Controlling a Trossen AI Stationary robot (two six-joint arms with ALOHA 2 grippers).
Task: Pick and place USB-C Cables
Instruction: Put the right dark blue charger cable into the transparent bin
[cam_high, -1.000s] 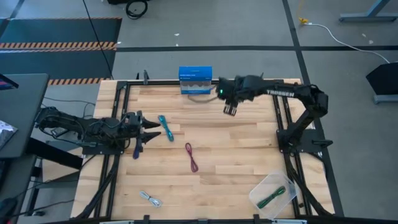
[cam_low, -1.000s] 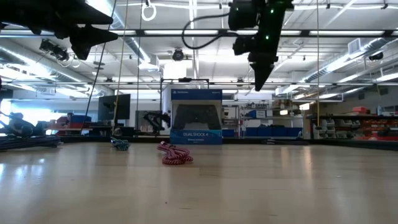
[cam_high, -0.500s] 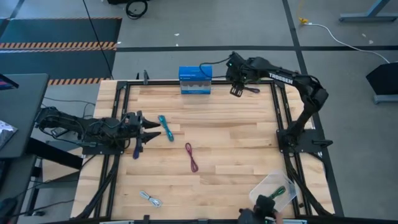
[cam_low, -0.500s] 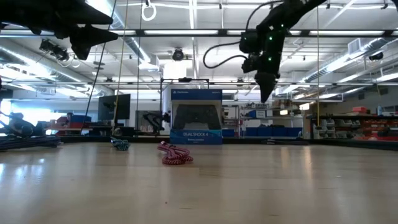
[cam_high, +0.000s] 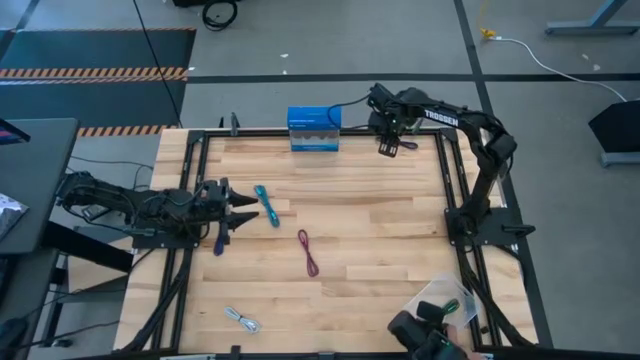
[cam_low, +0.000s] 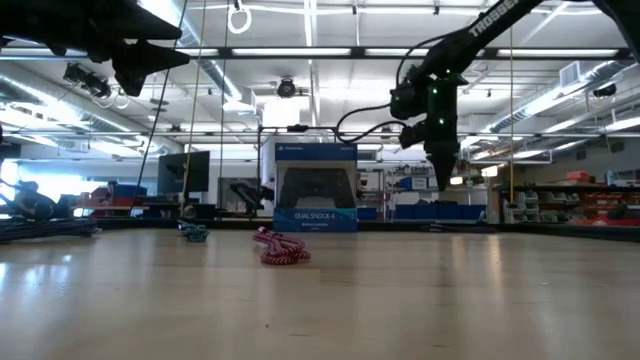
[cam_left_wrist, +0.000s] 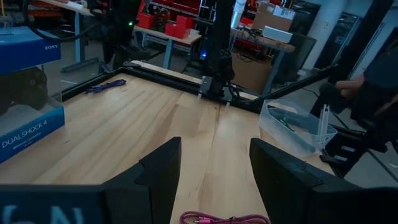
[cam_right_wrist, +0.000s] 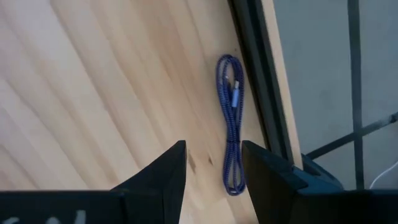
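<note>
The right hand is hung spread and empty over the dark purple cable at the surface's 1 o'clock edge, which is hardly made out from above.

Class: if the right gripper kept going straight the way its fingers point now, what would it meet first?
Probably the dark purple-blue bundled cable lying by the black frame rail; the open right gripper points down almost onto it, though depth is uncertain.

bench: pale wood, showing smooth matt grain | tray: clear plastic | purple cable: looking braided | box: glossy card
</note>
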